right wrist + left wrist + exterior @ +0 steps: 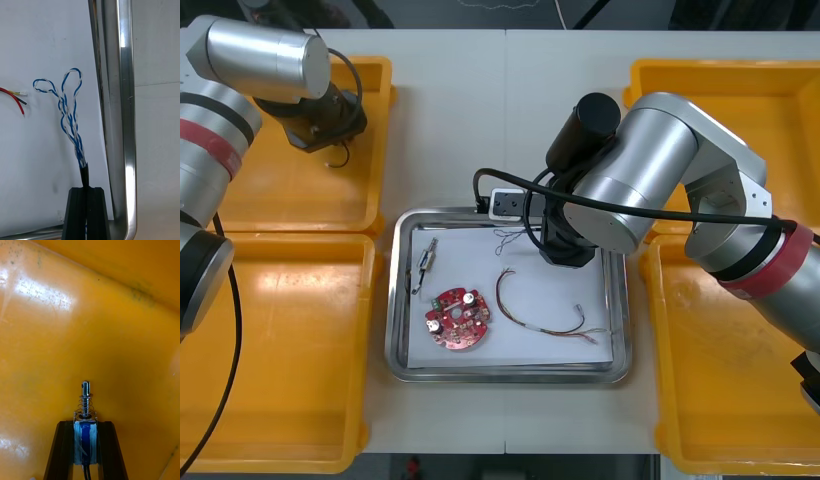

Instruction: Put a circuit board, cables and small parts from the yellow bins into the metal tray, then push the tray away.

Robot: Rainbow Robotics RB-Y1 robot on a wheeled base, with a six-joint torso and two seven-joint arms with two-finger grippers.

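Tabletop [480, 110]: light surface carrying four bins and a central tray.
Yellow bins [270, 190]: two at each side, flanking the tray.
Metal tray [392, 300]: white inside, lying between the bins.
Right claw [85, 191]: low over the tray's far side. It is closed on the black sleeve at one end of the blue and white cable.
Left claw [85, 423]: over the far left bin, well apart from the tray. It is clamped on the small metal part with a spring, so the tray lies toward the robot's right of it.
Circuit board [457, 318]: round and red, flat in the tray's near left area.
Red and yellow cable [530, 315]: curved across the tray's middle, apart from the board.
Blue and white cable [71, 120]: its long axis runs straight out from the right claw, alongside the tray wall and just inside it. Its looped end rests over the white floor, so release would likely leave it in the tray.
Loose small metal part [425, 265]: in the tray, just beyond the board.
Small metal part with a spring [86, 401]: its pin points outward from the left claw, above the bin floor.
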